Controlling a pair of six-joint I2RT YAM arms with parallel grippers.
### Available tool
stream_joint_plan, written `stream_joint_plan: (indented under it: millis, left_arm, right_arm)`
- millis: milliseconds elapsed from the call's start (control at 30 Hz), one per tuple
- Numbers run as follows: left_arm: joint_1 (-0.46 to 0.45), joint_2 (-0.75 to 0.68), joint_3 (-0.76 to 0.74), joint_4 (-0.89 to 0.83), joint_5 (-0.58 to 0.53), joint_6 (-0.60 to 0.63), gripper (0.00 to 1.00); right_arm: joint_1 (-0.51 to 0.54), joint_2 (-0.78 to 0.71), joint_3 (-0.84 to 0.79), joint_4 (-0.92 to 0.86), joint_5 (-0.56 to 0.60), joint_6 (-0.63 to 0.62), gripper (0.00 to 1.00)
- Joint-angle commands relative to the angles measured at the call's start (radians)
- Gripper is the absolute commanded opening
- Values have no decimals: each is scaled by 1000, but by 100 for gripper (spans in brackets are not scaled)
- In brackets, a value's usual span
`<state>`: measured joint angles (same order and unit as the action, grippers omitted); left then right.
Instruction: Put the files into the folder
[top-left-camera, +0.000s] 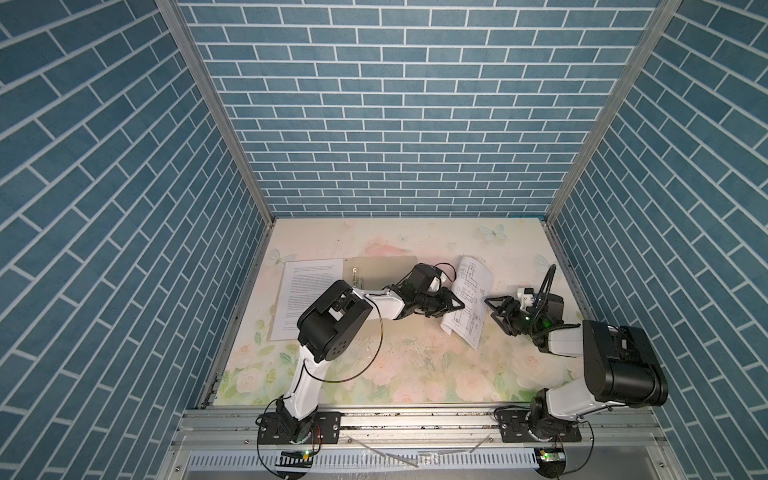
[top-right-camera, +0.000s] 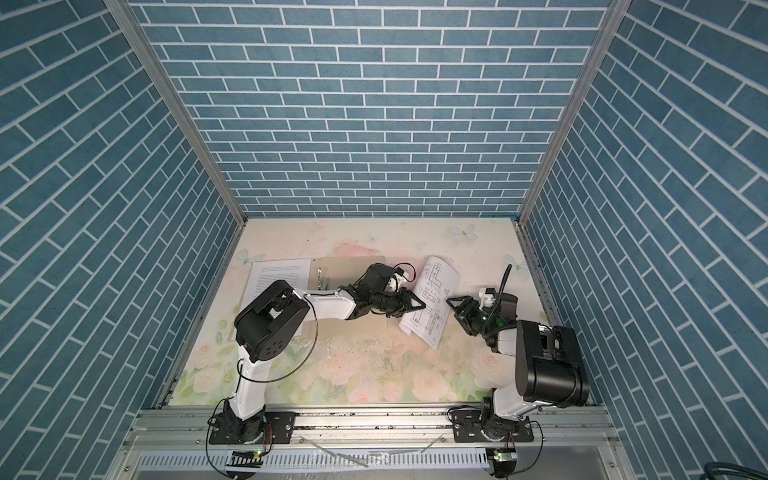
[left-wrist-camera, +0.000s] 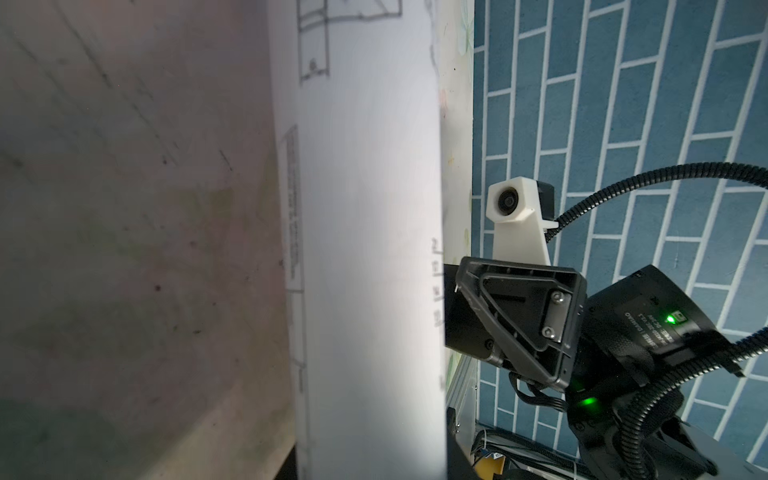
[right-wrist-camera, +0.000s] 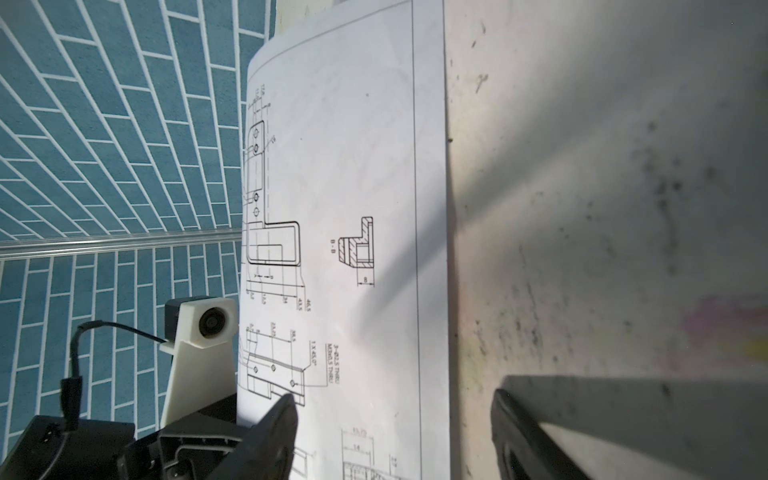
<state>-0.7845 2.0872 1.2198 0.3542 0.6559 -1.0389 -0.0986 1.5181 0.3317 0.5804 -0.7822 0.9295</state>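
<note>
Blue brick-pattern walls (top-left-camera: 415, 104) enclosed a floral tabletop (top-left-camera: 415, 365). The drawing sheet (top-left-camera: 471, 291) lay curled between the two end effectors. Its long axis ran toward the far wall, across the line joining them.

The left gripper (top-left-camera: 459, 306) sat at the sheet's raised edge. Its jaws were closed on the paper. The right gripper (top-left-camera: 491, 308) faced it from the opposite edge, jaws apart and holding nothing. In the right wrist view that edge ran between its fingers.

The folder (top-left-camera: 382, 270) lay behind the left gripper, beside its wrist, and well apart from the right gripper. The text sheet (top-left-camera: 309, 291) lay just beyond the folder, farther still. The left arm (top-left-camera: 374, 305) was therefore the nearer one, so the transfer would probably run back along it.
</note>
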Motion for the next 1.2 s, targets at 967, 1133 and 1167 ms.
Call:
stream_joint_plan:
  millis: [967,1133,1167]
  left_arm:
    - [5,-15,-26,199,10,-145,38]
    - [5,-15,-34,198,7,-144,38]
    - [5,-13,-35,201,10,-145,38]
  right_arm:
    - [55,327,-128,817,-3,434,69]
    - [56,273,-114,812,-5,457,66]
    - [56,263,-113,815,-7,464,65]
